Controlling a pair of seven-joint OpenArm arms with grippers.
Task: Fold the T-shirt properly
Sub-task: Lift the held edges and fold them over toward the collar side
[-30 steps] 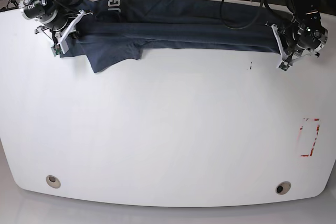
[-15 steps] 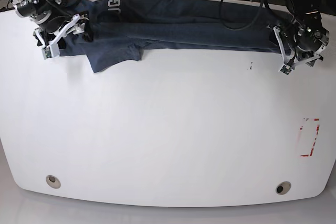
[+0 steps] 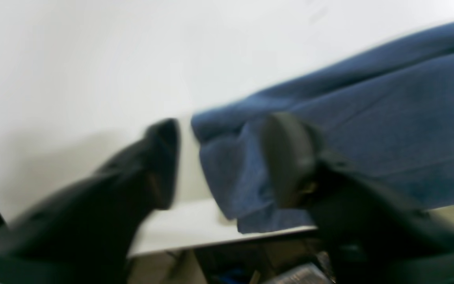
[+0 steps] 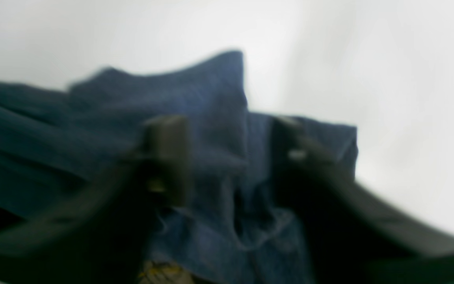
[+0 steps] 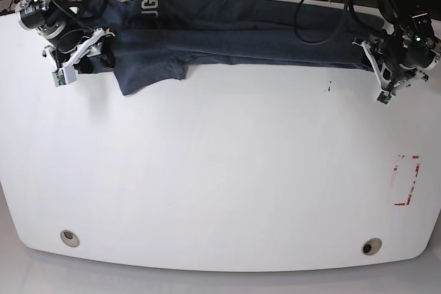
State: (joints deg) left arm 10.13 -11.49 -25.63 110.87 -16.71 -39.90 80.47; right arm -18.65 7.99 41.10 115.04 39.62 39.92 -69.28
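Slate-blue T-shirt, apparently lengthwise along table back edge

2 black arms, white tool brackets
Left tool and right tool: dark fingers, looping black cables.

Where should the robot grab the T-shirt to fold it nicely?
Probably at the two ends of the T-shirt, one gripper each, coming in from the sides. It lies as a long, narrow band along the table's far edge, so both ends stick out, and the sleeve hangs forward.
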